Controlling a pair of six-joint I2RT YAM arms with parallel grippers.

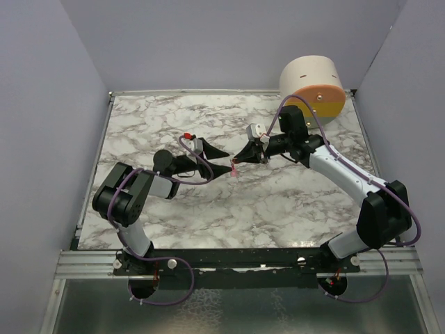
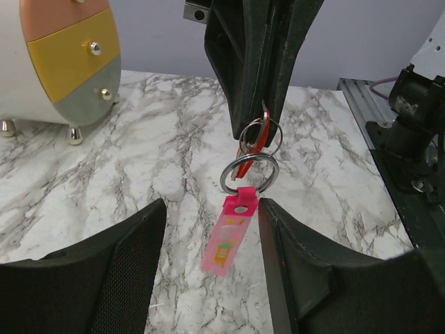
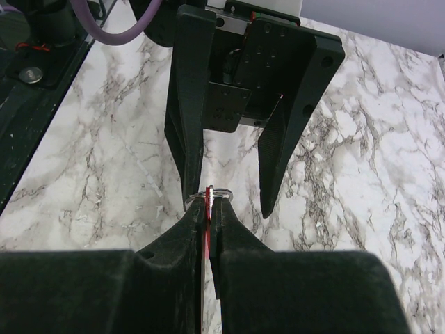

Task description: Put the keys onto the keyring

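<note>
Left wrist view gives us the clearest look. The right jaws are clenched on the key (image 2: 252, 142), pinching its glossy red plastic head between matte black fingertips above the marble-patterned bench (image 2: 139, 160). The keyring (image 2: 249, 174) hangs directly beneath the key, and its pink strap (image 2: 226, 240) dangles between the fingers of the left jaws. Those jaws stand released, one finger on each side of the strap and gripping nothing.

We judge the threading to be well under way. The ring hangs from the pinched cluster rather than lying on the bench, so it looks linked to the key. We cannot tell whether the key has travelled fully round the coil. If it has not, that last turn remains, and then letting go.

The ring is thin, bright steel wire, round and springy-looking. The strap is flat, narrow and smooth, with a yellow-green print.
</note>
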